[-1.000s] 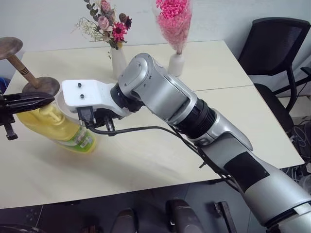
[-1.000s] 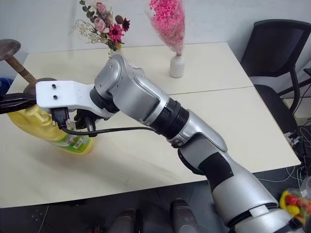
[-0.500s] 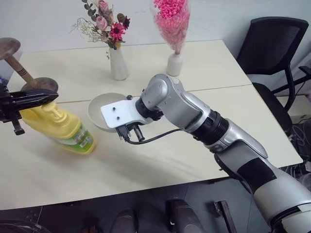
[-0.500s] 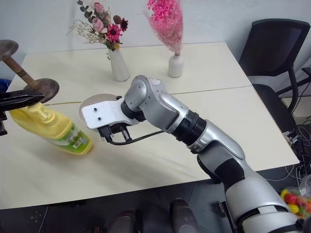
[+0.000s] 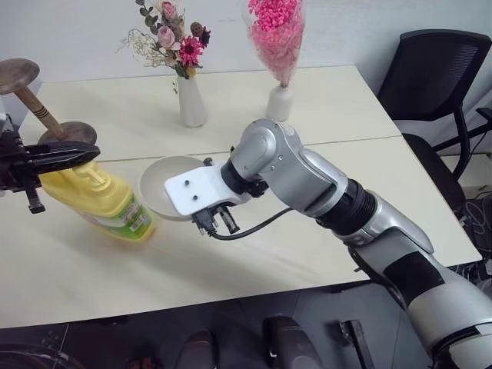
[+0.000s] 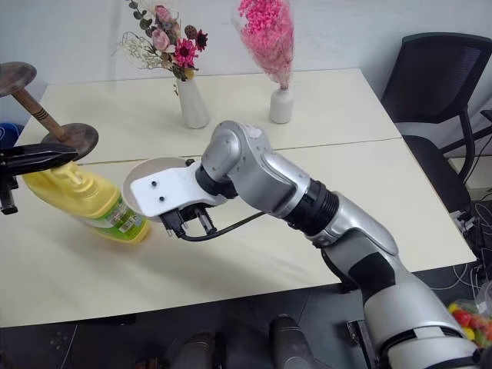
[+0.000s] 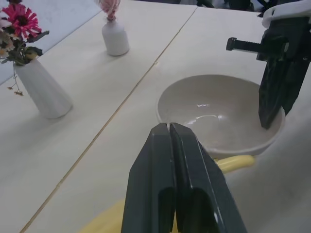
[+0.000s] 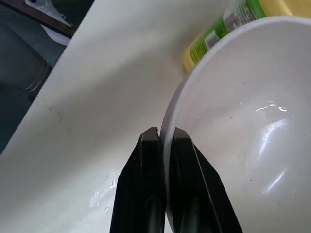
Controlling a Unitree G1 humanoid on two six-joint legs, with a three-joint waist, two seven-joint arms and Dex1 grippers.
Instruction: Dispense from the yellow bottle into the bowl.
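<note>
Currently: pale desk (image 5: 254, 261), seam across it; black chair (image 5: 430, 77) off its far right corner. Right end effector (image 8: 165, 145) clamped shut on the near rim of the bowl (image 5: 165, 184), mid-left. Yellow bottle (image 5: 104, 201) stands near the left edge just beside it; left end effector (image 5: 81, 154), shut, empty, above its pump. Two vases (image 5: 192, 104) along the far edge.

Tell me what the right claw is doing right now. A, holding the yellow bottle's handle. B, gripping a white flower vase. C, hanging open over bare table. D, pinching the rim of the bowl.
D: in the right wrist view the right claw is shut on the thin rim of the bowl, one finger on each side of the wall, with the yellow bottle standing apart beside it.
</note>
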